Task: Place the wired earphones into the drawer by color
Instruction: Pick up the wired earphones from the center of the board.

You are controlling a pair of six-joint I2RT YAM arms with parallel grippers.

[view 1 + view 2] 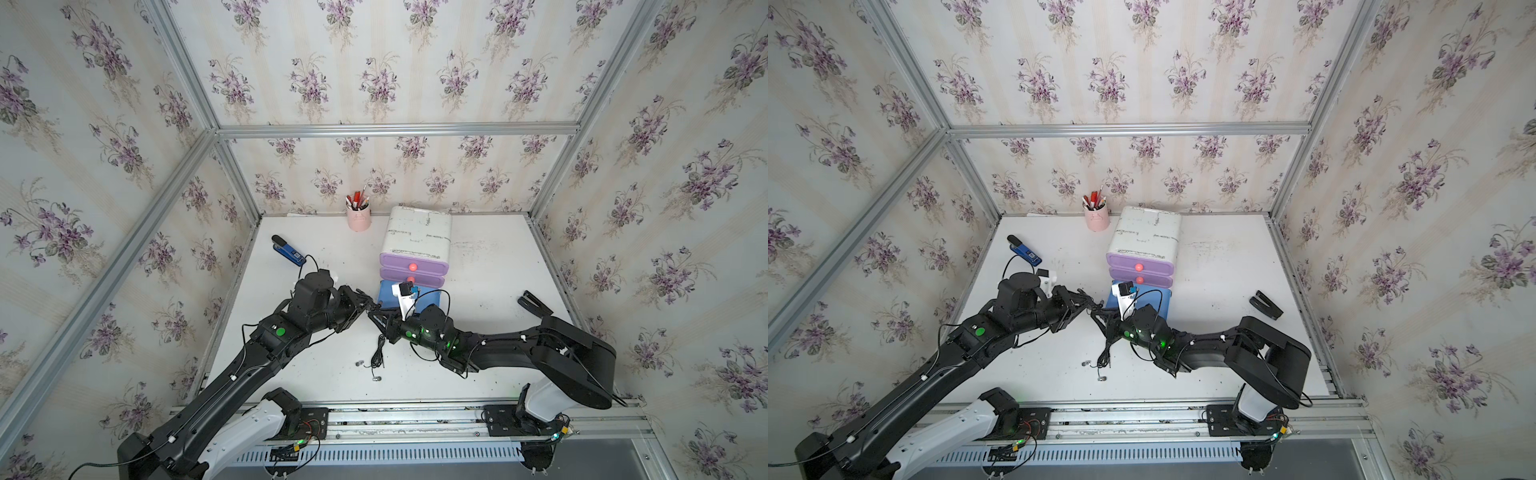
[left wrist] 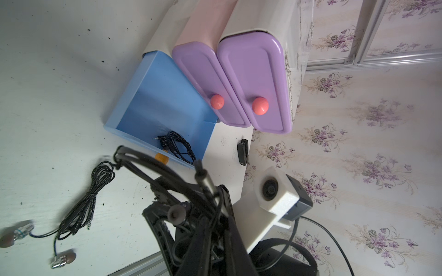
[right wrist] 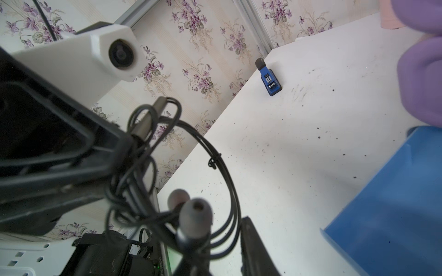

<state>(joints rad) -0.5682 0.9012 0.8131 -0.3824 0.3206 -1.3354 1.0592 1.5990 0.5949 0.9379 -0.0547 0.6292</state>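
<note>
**A:** Is anything readable to be found in here?

**B:** Not really, tbh. A small pale label is seen on the blue stapler point(image 3: 269, 80), with dark print on it, but it's too tiny and blurred for a single letter or number to be made out.

**A:** And those dark marks on the white top of the drawer point(image 1: 417, 232)?

**B:** Just scuffs and scratches are shown there. Nothing is spelled out.

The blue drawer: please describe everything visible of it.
The blue drawer is the lowest of the white unit's three, smooth plastic by its look. It stands pulled out and open on the table, below two purple drawers. An orange knob sits on its front. Inside, near the front wall, lies one black coiled earphone bundle.
</note>
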